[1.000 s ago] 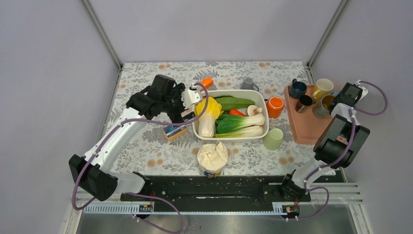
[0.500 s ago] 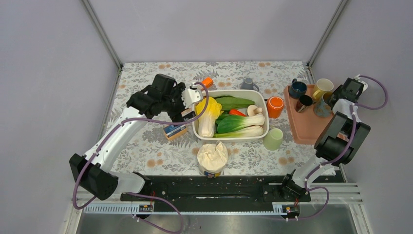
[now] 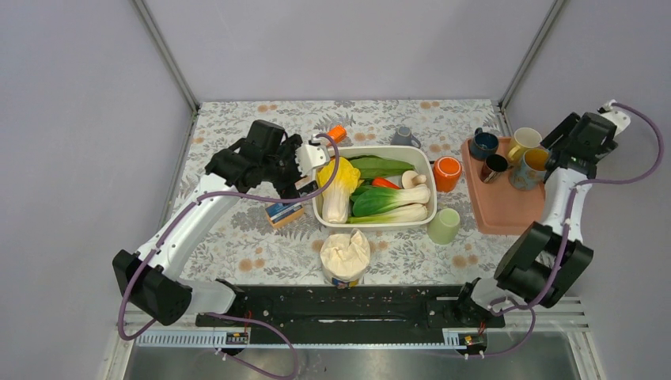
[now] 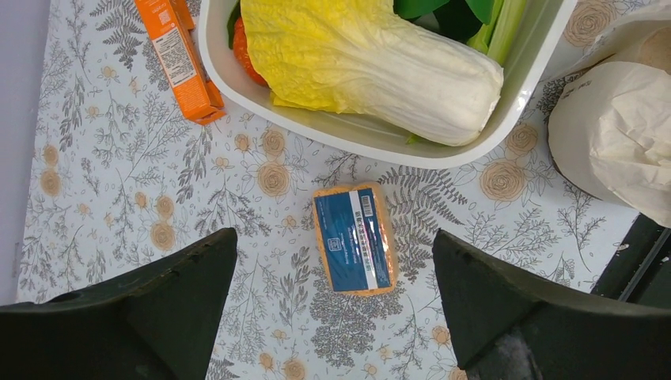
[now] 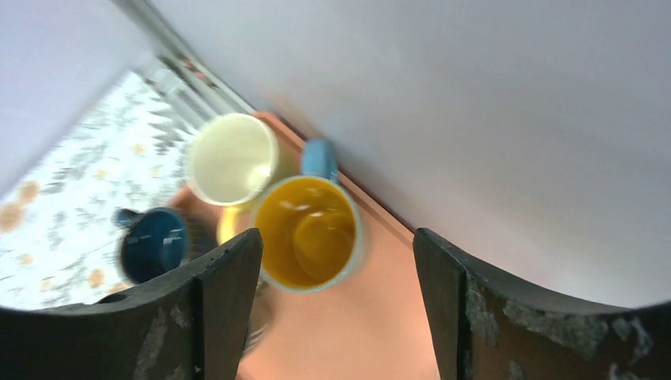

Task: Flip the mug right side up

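Mug point(image 5: 308, 233), yellow inside: stood upright, mouth up, at far end of tray point(image 3: 494, 210), directly beneath right gripper point(image 5: 336, 233); jaws spread wide, seemingly clear of it despite blur. Left gripper point(image 4: 332, 237) jaws apart, empty.

Soft, even light fills the overhead view. The counter point(image 3: 237, 237) carries only faint shadows under my arms, and nothing glares. My left tool's point(image 4: 334, 237) camera is sharp and bright, its fingers point(image 4: 142, 317) near-black and without detail. My right tool's point(image 5: 336, 233) camera is smeared: the yellow-lined mug point(image 5: 305, 229), the cream mug point(image 5: 232, 158) and the floral counter all blur, while its fingers point(image 5: 198, 317) are crisp.
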`<state>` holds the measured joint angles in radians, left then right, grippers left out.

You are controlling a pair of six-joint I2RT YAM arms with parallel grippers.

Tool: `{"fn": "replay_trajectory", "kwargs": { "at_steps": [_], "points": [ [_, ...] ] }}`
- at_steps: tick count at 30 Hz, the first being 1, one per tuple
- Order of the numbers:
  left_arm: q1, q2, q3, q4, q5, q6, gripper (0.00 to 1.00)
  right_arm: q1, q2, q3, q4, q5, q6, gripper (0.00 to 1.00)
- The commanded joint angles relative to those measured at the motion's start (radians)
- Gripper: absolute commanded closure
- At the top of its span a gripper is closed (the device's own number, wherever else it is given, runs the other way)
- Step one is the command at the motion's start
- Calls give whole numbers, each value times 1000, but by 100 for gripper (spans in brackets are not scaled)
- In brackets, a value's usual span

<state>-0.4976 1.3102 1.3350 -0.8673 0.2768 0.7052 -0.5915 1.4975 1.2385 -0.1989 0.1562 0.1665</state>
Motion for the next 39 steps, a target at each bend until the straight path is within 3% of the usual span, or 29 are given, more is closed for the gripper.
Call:
{"fn": "replay_trajectory", "kwargs": {
  "at_steps": [1,5,8,15,23,31,39],
  "points": [
    [5,-33,1,39,41,-18,3,123,-114,75,29,-123,-111,20],
    [9,-29,-15,57,45,-36,3,347,-79,198,-100,-274,-263,17],
    [15,-28,-25,65,55,-44,3,514,-29,246,-158,-347,-323,1],
    [29,-25,-40,70,70,-43,3,789,233,409,-247,-282,-339,0],
    [36,-22,-66,72,87,-36,3,816,589,743,-369,-171,-257,1],
    [39,-14,-74,78,97,-36,3,813,939,1184,-646,-153,-287,0],
    [46,-11,-85,79,92,-27,3,791,989,1182,-704,-215,-315,1]
  ]
}}
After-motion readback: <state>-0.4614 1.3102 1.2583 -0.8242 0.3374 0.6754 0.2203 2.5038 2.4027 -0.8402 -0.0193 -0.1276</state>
